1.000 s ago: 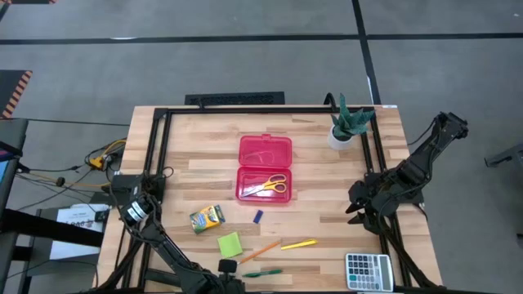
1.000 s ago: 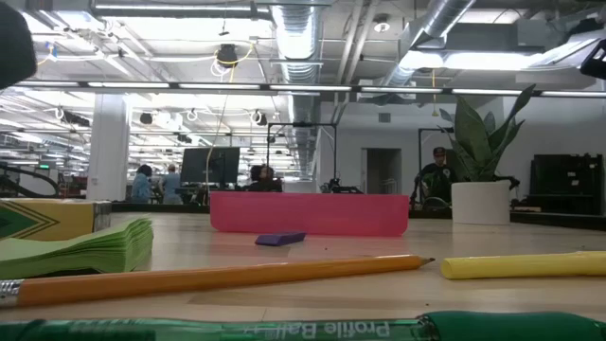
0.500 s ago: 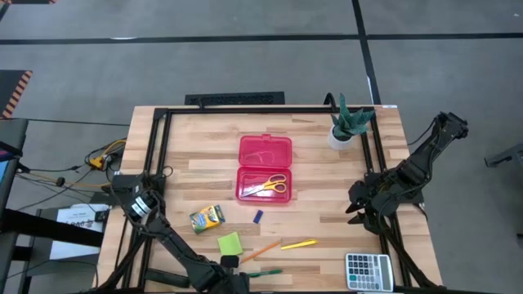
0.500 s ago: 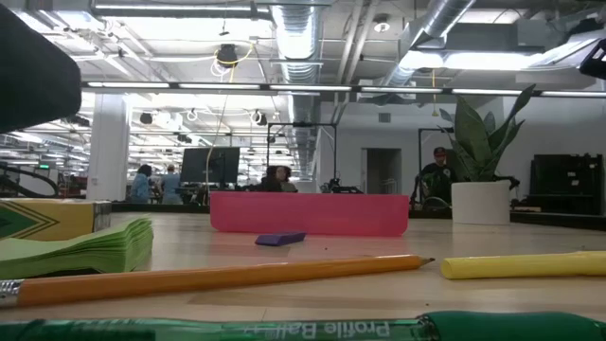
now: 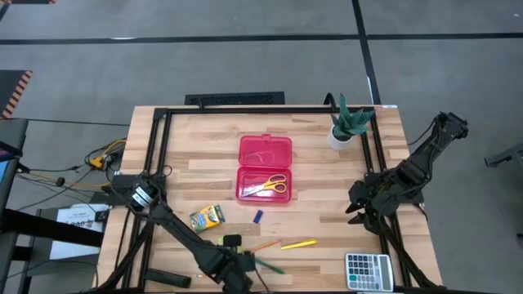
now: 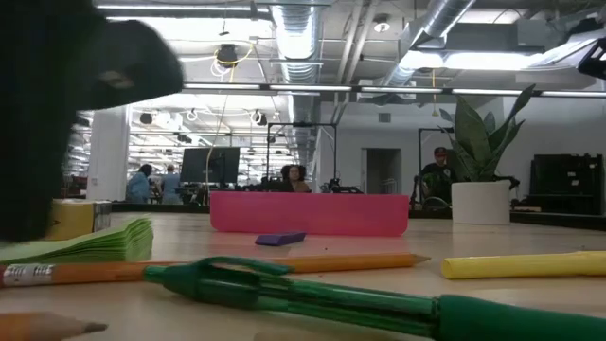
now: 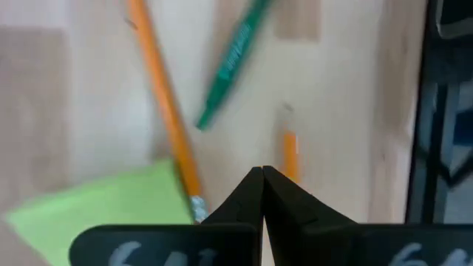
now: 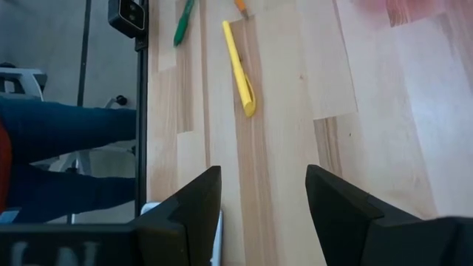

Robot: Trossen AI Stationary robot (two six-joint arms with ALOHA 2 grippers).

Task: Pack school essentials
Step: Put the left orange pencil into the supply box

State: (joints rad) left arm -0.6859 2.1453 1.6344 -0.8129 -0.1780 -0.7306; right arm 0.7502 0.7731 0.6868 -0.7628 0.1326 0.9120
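Note:
My left gripper (image 5: pixel 234 245) is shut and hangs over the table's near part, by the lime sticky-note pad (image 7: pixel 96 210). Its tips (image 7: pixel 262 174) stand between the eraser end of one orange pencil (image 7: pixel 164 111) and a second, short orange pencil (image 7: pixel 290 154). The green pen (image 5: pixel 267 264) lies slanted beyond them. The yellow pen (image 5: pixel 298 243), crayon box (image 5: pixel 207 217) and blue eraser (image 5: pixel 258 216) lie flat on the wood. The scissors (image 5: pixel 268 186) lie in the open pink case (image 5: pixel 264 155). My right gripper (image 5: pixel 357 209) waits open near the right edge.
A potted plant (image 5: pixel 346 124) stands at the far right corner. The grey calculator (image 5: pixel 367 271) lies at the near right corner. A black frame (image 5: pixel 159 155) runs along the table's edges. People sit in the room beyond the table.
My left gripper has moved from the near edge toward the far edge, over the sticky-note pad, and has closed. The green pen has turned about: it lay along the near edge, and now slants with its left end swung farther onto the table.

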